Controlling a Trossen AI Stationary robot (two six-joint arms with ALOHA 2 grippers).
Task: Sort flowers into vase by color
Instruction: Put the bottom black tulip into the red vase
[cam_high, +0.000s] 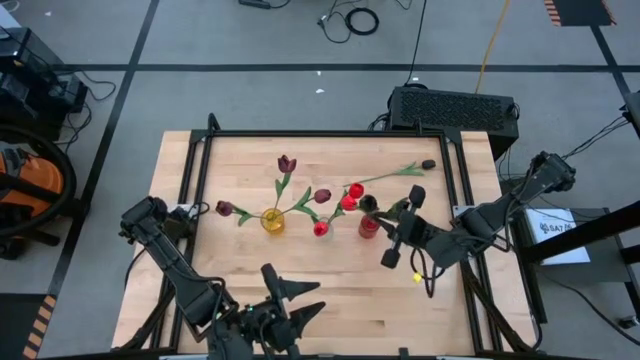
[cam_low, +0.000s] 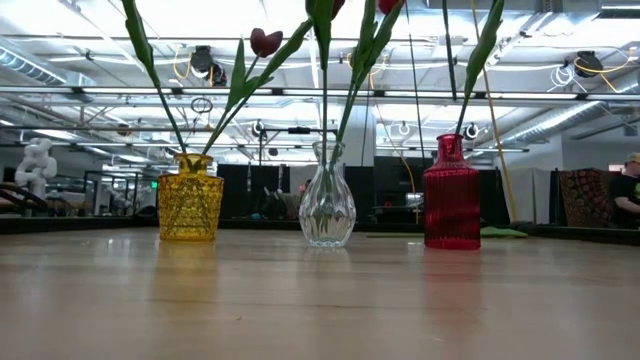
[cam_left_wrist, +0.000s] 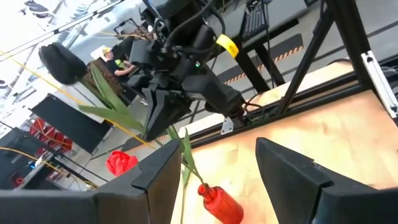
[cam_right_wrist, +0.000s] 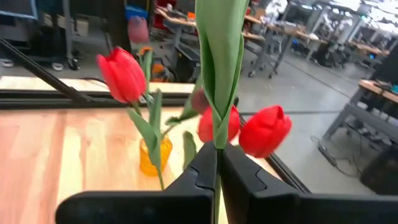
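Pinching a green stem above the red vase, the right tool is clamped; the left tool gapes wide near the counter's bare front edge.

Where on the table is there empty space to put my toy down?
The widest bare wood lies between the three vases, yellow, clear, red, and the left pincer at the near edge. It is crowded behind the vases, where flowers lean, and beside the red vase, where the right pincer grips a stem.
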